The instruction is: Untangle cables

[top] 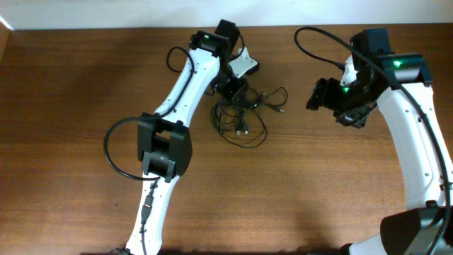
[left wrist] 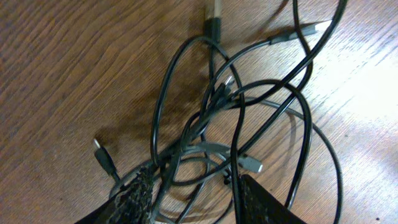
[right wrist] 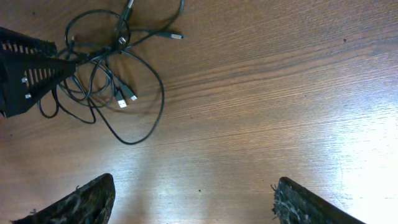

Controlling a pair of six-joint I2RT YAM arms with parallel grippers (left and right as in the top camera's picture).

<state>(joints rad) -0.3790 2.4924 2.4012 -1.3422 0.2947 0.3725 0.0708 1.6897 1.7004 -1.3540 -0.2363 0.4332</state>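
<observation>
Two arms are at the wooden table (top: 71, 106), and I begin from the left side. The left gripper (left wrist: 196, 183) is low over the cables (left wrist: 217, 106), its fingers (left wrist: 140, 193) narrowed around several strands. I cannot tell if they really bite the cords or only stand beside them. The cables lie in one knotted pile just right of this gripper, in the far middle part of the table.

I judge the step in hand is to take hold of one cord. To do it well, I would pinch a single strand close to a free plug (left wrist: 104, 158), not the whole bundle, and lift slowly.

On the right, well apart from the pile, the right gripper (right wrist: 193, 202) hangs empty with its fingers spread wide. It should come in and hold the rest down.
</observation>
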